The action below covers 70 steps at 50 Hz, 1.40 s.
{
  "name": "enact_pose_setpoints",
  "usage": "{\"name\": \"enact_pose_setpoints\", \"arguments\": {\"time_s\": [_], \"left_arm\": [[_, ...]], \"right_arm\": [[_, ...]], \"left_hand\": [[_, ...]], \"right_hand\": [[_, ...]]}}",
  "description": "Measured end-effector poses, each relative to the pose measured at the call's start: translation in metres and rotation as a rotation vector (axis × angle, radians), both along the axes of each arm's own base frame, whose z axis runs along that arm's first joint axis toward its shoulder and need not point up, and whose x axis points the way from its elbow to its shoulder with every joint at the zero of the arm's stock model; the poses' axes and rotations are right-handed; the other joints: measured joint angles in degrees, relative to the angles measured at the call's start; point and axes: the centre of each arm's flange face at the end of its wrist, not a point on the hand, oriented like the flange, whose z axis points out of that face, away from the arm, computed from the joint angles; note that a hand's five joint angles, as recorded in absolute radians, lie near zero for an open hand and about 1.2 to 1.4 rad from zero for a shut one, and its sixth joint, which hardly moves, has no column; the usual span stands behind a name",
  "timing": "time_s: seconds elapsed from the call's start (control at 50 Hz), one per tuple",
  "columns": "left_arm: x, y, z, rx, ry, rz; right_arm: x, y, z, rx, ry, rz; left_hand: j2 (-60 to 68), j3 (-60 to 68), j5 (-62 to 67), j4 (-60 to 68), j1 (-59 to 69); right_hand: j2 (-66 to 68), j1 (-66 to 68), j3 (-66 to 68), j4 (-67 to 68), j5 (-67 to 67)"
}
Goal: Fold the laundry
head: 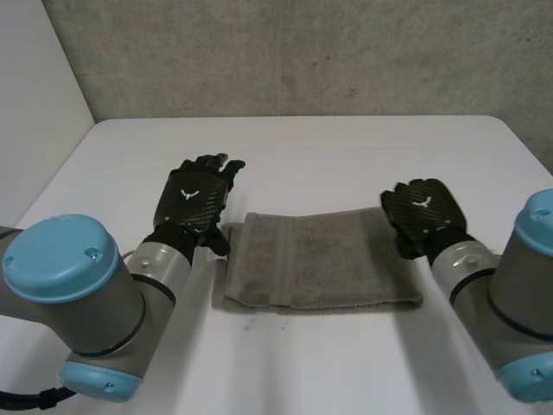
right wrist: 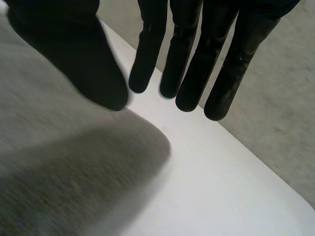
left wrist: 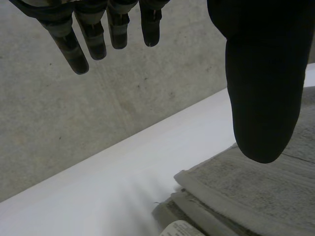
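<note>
A grey towel [head: 320, 259] lies folded into a flat rectangle in the middle of the white table [head: 302, 147]. My left hand [head: 194, 201] hovers just beside the towel's left edge, fingers straight and spread, holding nothing. In the left wrist view its thumb [left wrist: 266, 88] hangs above the towel's layered corner [left wrist: 275, 187]. My right hand [head: 421, 210] is at the towel's far right corner. In the right wrist view its fingers [right wrist: 192, 59] reach straight out over bare table, and its thumb [right wrist: 83, 64] sits above the cloth [right wrist: 59, 162] without pinching it.
A grey concrete wall [head: 302, 52] rises behind the table's far edge, and a white wall [head: 34, 104] stands at the left. Bare tabletop surrounds the towel on all sides [head: 346, 363].
</note>
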Motion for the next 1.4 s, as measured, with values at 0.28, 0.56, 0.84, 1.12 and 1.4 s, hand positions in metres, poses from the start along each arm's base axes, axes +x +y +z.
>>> {"name": "enact_pose_setpoints", "arguments": {"time_s": [0.28,0.56,0.84,1.12,1.4], "left_arm": [[0.006,-0.002,-0.004,0.012,-0.006,0.016],[0.006,-0.002,-0.006,0.017,-0.010,0.017],[0.007,-0.001,-0.006,0.019,-0.011,0.016],[0.017,-0.009,0.005,-0.011,0.007,0.090],[0.028,-0.018,0.014,-0.030,0.021,0.156]], "right_arm": [[-0.023,0.027,-0.033,0.188,0.001,-0.089],[-0.037,0.023,-0.051,0.209,-0.017,-0.095],[-0.038,0.010,-0.049,0.172,-0.042,-0.097],[0.036,0.016,0.019,-0.042,-0.090,0.145],[0.143,0.104,-0.021,0.057,-0.039,0.517]], "left_hand": [[0.00,0.00,0.00,0.00,0.00],[0.00,0.00,0.00,0.00,0.00],[0.00,0.00,0.00,0.00,0.00],[0.00,0.00,0.00,0.00,0.00],[0.00,0.00,0.00,0.00,0.00]], "right_hand": [[-20.99,-17.36,-22.47,-22.94,-22.06],[-16.78,-13.47,-16.92,-17.24,-17.46],[6.31,0.14,6.36,6.54,4.49],[6.31,0.14,6.36,6.56,5.37],[-4.01,-5.15,-3.99,-4.01,-3.66]]}}
